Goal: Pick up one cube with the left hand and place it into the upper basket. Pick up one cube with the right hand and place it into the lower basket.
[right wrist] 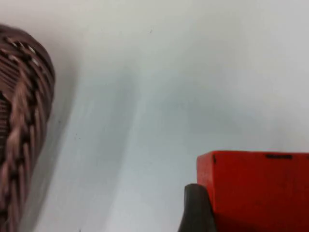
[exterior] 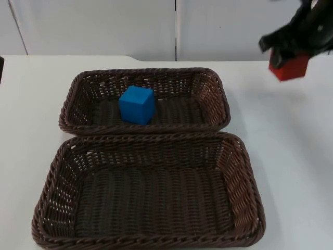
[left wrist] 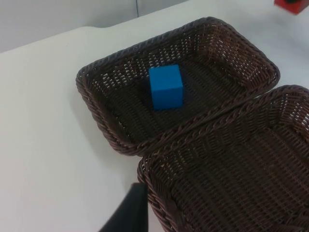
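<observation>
A blue cube point(exterior: 137, 104) point(left wrist: 166, 87) lies inside the upper basket point(exterior: 75, 99) point(left wrist: 96, 104), left of its middle. The lower basket point(exterior: 57, 172) point(left wrist: 159, 179) sits right in front of it with nothing inside. At the far right of the table, my right gripper point(exterior: 287, 63) is shut on a red cube point(exterior: 290, 69) point(right wrist: 260, 191) and holds it above the white surface, to the right of the upper basket. One black fingertip point(right wrist: 195, 210) presses against the red cube's side. A black fingertip point(left wrist: 130, 212) of my left gripper stands beside the lower basket's rim.
The white table point(exterior: 291, 156) runs right of both baskets, and a grey partition wall point(exterior: 104, 26) closes the back. A basket's woven rim point(right wrist: 24, 106) shows in the right wrist view, with bare table between it and the red cube.
</observation>
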